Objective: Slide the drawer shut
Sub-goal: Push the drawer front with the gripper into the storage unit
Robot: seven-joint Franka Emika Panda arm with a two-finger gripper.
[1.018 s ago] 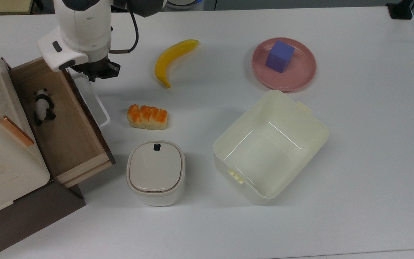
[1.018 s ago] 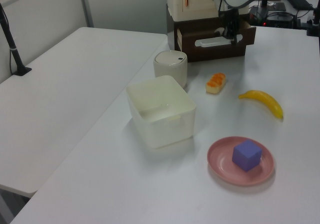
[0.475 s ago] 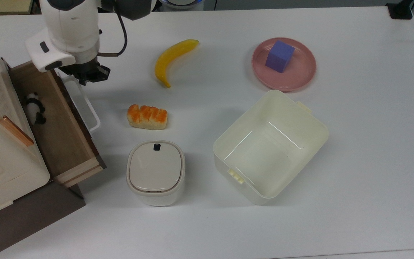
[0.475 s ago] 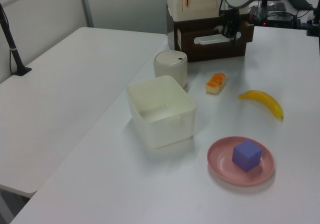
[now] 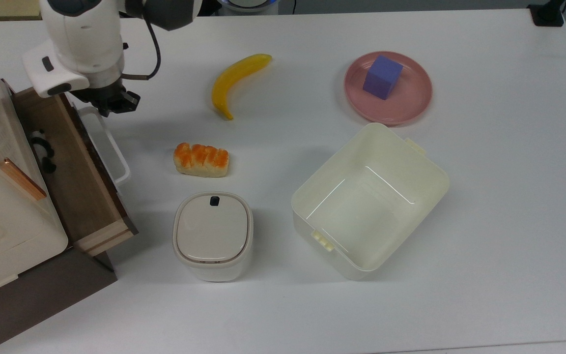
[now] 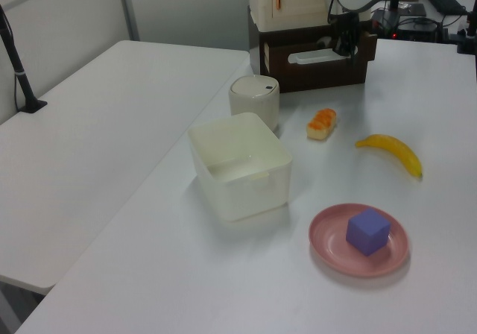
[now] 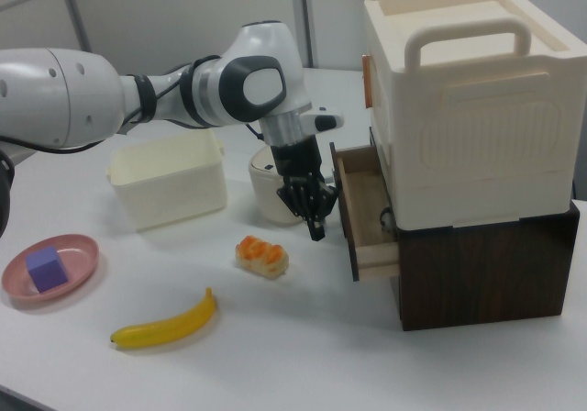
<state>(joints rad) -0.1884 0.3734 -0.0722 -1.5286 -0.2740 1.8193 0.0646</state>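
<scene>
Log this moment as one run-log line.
phase: closing | drawer: partly open, toy panda inside | tool: at handle end | table items: untouched

You're looking at a chunky white Panda arm [image 7: 83,94] with glossy rounded shells and dark grey joint rings. A thin black cable [image 5: 153,46] loops off the wrist, and the gripper [image 7: 310,211] is all black.

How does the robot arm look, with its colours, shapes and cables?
The arm has thick, rounded glossy white links with dark grey joint sections. A white block with small dark marks sits on the wrist. The two-finger gripper is black. A thin black cable loops beside the wrist.
</scene>
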